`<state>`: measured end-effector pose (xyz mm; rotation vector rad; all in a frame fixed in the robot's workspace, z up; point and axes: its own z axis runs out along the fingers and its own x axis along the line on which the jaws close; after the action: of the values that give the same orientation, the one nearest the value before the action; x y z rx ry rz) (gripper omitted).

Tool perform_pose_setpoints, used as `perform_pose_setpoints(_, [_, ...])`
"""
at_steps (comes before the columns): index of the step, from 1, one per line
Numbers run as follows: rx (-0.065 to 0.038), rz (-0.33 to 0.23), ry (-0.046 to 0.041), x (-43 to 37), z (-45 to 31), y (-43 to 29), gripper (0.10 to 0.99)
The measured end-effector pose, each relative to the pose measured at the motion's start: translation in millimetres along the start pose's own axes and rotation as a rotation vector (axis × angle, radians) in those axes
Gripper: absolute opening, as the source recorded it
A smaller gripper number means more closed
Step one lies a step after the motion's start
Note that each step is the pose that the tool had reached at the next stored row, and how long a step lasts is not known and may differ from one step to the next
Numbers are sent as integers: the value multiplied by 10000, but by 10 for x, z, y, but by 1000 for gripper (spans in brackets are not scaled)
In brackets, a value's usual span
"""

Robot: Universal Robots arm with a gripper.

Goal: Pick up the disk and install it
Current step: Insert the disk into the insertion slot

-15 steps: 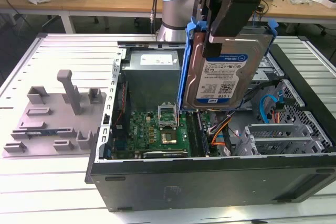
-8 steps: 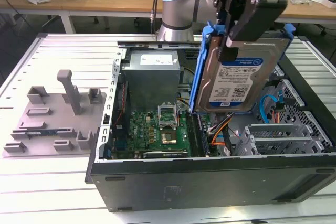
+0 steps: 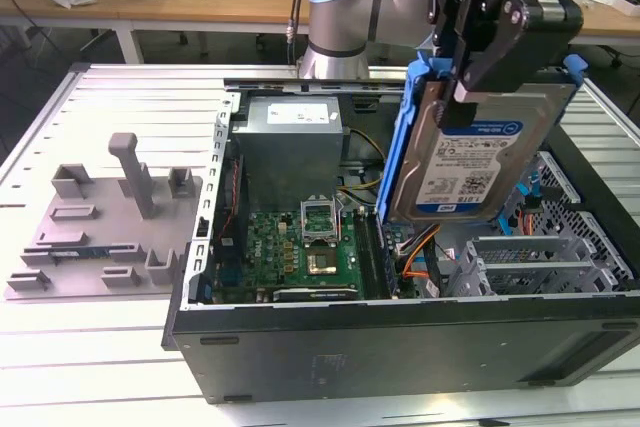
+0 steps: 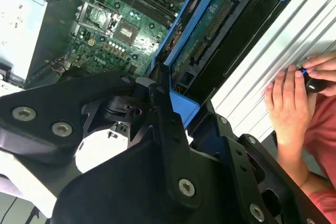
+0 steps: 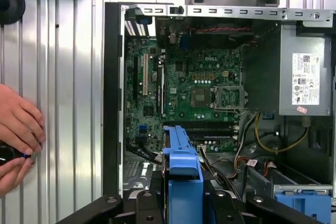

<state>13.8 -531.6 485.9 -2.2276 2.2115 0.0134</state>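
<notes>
Beyond the gripper's [image 5: 184, 205] disk [image 5: 183, 169], wrist views show hands [image 5: 21, 124].

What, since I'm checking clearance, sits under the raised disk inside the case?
Below the disk, gripped by the tool, orange cables and a grey drive cage show. What lies directly behind the disk is covered.

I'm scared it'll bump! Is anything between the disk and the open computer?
Nothing visible. The black pincer holds the silver, blue-framed hard drive in the air over the open black computer case.
</notes>
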Motion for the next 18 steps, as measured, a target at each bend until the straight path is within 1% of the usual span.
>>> perform_pose_setpoints(7, [62,-1,1,30,6,-151,365])
perform_pose_setpoints(10, [93,-1,1,45,8,-256,365])
perform_pose_setpoints(11, [101,-2,2,51,8,-304,365])
perform_pose_setpoints(13, [107,-1,1,56,9,-358,365])
perform_pose_setpoints(14, [114,-1,1,62,9,-420,365])
perform_pose_setpoints(16, [119,-3,1,67,9,-470,365])
perform_pose_setpoints(18, [125,-1,0,76,10,-544,365])
